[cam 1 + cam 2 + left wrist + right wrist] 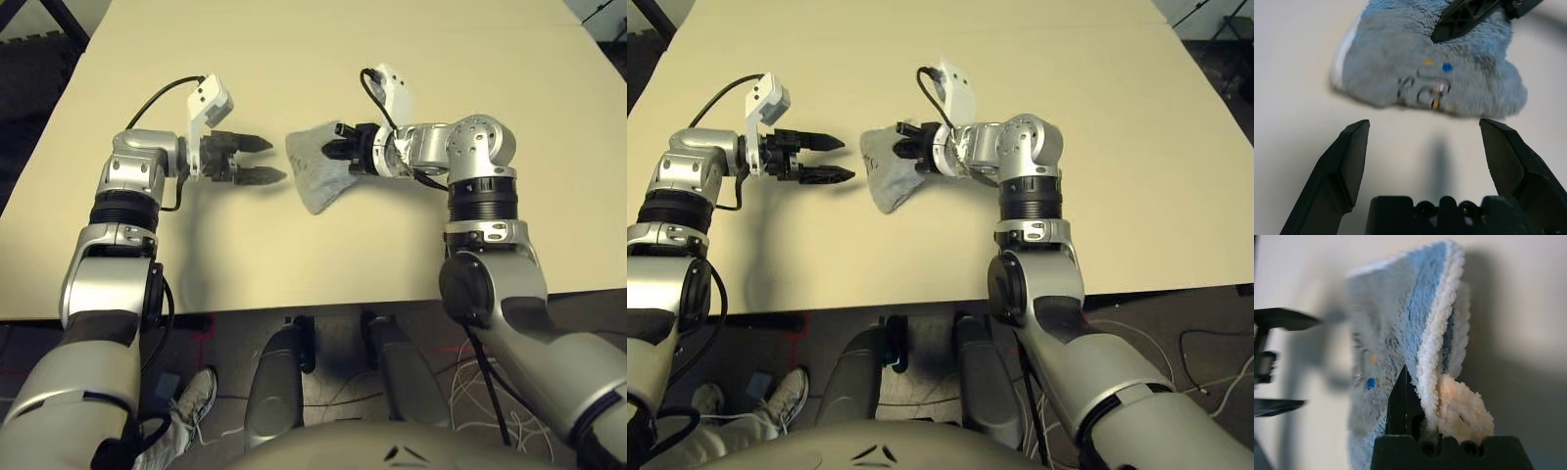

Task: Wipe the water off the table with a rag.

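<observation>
Now, the scene by parts:

Right pincer (338, 150): clamped on one edge of the rag (315, 168), so the cloth hangs bunched from the black fingers with its lower part near or on the surface; contact cannot be told for sure. In the right wrist view the white hem is folded between the fingers, with a pale orange-tinted patch beside it, likely the cloth's own peach-coloured fabric.

Rag: near the middle of the surface (411, 59), between the two arms, gripped at the side so most of the cloth is free to drag flat as a wiping face.

Left pincer (257, 160): fingers apart, holding nothing, pointing toward the rag and just beside it, not touching; probably parked there, ready to steady or take the cloth.

Water: no spots can be made out on the bare cream top; they may lie under the cloth or be wiped up already.

Step in hand: wiping pass, by my reading.
</observation>
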